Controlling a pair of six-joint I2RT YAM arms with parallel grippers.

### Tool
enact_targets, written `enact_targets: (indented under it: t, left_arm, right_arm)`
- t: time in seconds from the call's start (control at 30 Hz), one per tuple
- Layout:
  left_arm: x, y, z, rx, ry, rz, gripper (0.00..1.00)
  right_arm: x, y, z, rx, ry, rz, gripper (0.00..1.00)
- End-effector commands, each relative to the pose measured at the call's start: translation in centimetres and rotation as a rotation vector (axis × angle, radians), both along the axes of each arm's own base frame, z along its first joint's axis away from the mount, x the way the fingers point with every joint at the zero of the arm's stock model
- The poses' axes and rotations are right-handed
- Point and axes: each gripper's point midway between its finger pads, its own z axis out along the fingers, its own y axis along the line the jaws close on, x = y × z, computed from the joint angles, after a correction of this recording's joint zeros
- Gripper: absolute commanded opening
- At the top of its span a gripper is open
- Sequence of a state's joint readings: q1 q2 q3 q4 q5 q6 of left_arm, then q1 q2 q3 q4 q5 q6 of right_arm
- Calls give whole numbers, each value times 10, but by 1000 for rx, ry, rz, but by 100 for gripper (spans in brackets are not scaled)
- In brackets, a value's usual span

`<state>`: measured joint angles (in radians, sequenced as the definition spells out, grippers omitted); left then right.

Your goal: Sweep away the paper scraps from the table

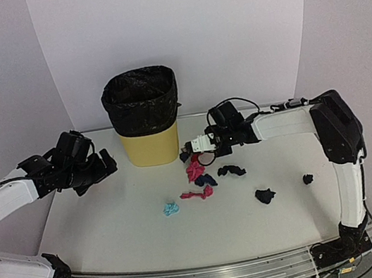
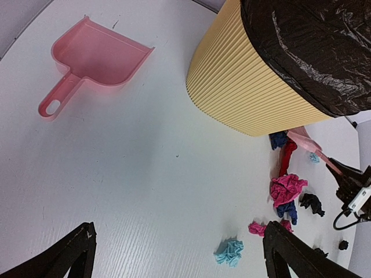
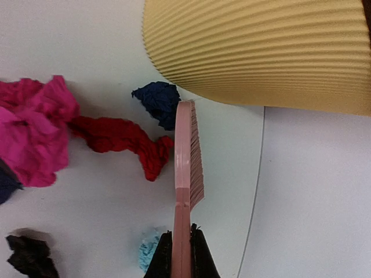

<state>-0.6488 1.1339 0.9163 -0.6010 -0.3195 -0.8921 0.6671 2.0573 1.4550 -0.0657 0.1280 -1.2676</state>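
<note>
Right fingers (image 3: 200,262) clench brush (image 3: 184,156); left fingers (image 2: 64,258) spread; scraps (image 1: 195,169) litter white table (image 1: 115,226), white walls (image 1: 173,20).

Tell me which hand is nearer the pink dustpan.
Left. The open left hand has the dustpan just ahead; the right hand, shut on the brush, is beside the yellow bin, by the scraps.

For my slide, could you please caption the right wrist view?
Right gripper clamps pink plastic brush beside ribbed yellow bin.
</note>
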Motion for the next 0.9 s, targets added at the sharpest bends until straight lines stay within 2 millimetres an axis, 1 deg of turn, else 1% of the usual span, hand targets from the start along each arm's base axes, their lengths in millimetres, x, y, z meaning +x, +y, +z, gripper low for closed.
enact_targets:
  t: [0.0,0.1,0.17,0.27,0.33,0.4,0.5,0.53,0.6,0.67,0.73,0.8,0.87]
  left_arm:
    - [-4,8,3,-5,-22,23,100]
    - [-5,9,3,-9,-27,20,100]
    - [-6,8,4,-12,-30,14,100]
    - [-7,7,2,-15,-29,4,100]
    - [-7,6,2,-17,-29,-2,100]
    - [-7,5,2,-20,-32,-7,100]
    - [-7,3,3,-36,-45,-15,100]
    - [-6,1,5,-43,-53,-21,100]
    - [-5,0,8,-48,-62,-26,100]
    - [-4,0,11,-49,-70,-29,100]
    - [-4,0,14,-46,-78,-31,100]
    - [-5,2,17,-45,-86,-30,100]
    - [-7,4,21,-44,-95,-31,100]
  right_arm:
    - [-60,-11,-9,-85,115,-11,0]
    - [-95,-6,-11,-84,150,3,0]
    - [-115,1,-4,-84,142,26,0]
    - [-128,7,13,-54,118,30,0]
    - [-128,9,35,-3,96,18,0]
    - [-125,10,58,53,67,-13,0]
    - [-109,9,98,140,-23,-96,0]
    - [-103,6,109,155,-58,-129,0]
    - [-88,-5,126,159,-128,-210,0]
    - [-77,-17,131,150,-160,-267,0]
    - [-65,-35,128,131,-170,-321,0]
    - [-50,-58,123,118,-171,-388,0]
    - [-29,-86,124,125,-178,-484,0]
